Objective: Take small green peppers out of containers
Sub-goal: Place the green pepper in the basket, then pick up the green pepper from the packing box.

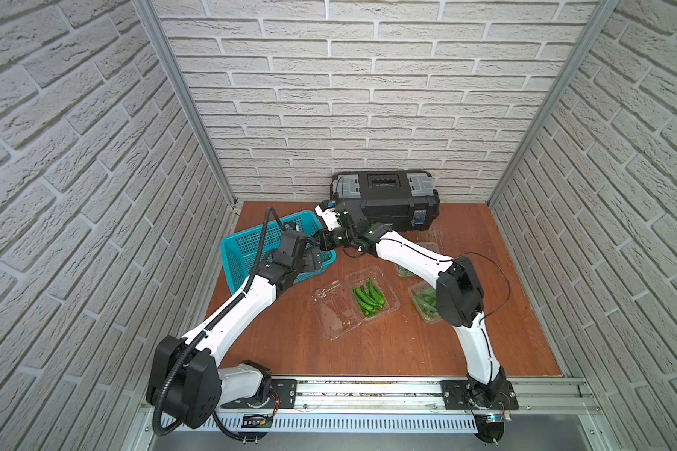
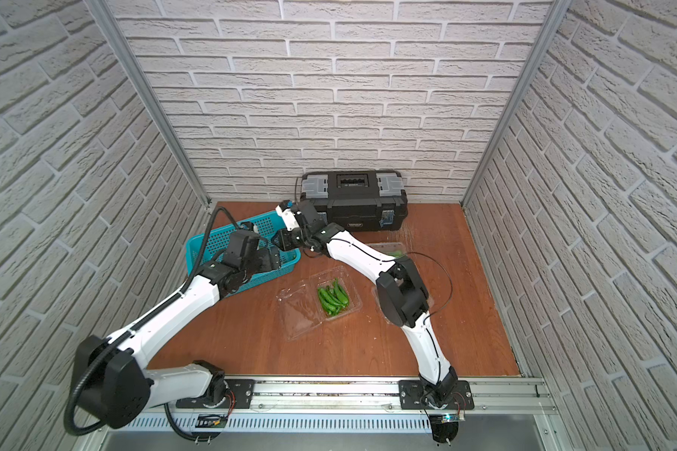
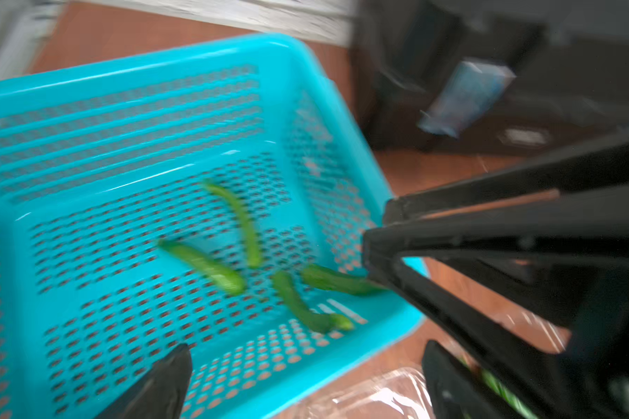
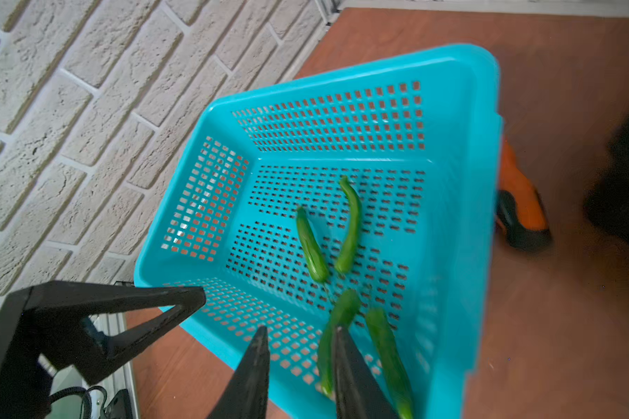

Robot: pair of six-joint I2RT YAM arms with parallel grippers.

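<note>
Slim glossy green peppers [image 4: 344, 306] are lying in the teal perforated plastic basket [image 4: 342, 69] at ten o'clock; the left gripper [image 3: 305, 348] is being held wide, empty. Jaws are best being spread fully, low over its middle.

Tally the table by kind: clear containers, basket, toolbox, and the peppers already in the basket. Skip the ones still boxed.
Clear containers: 3
Teal basket: 1
Black toolbox: 1
Green peppers in the basket: 4
Total: 9

Slim glossy green peppers [image 2: 332, 298] fill an open clear plastic clamshell container [image 2: 300, 314] on the brown wooden tabletop [image 2: 466, 312].
</note>
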